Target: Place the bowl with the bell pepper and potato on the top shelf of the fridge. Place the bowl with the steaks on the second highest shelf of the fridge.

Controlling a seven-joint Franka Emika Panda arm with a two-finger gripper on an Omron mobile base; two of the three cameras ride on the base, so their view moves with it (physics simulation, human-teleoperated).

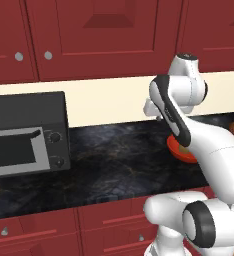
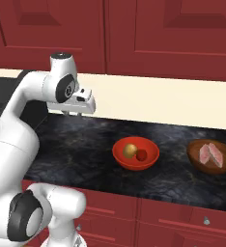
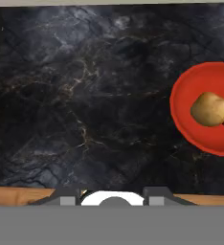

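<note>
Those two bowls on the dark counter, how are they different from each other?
The red-orange bowl is brighter; the brown bowl is darker. The red-orange bowl holds a potato and a bell pepper, the brown bowl two pink steaks. The red-orange bowl sits nearer the robot arm. Both are wide, shallow and upright on the counter.
</note>
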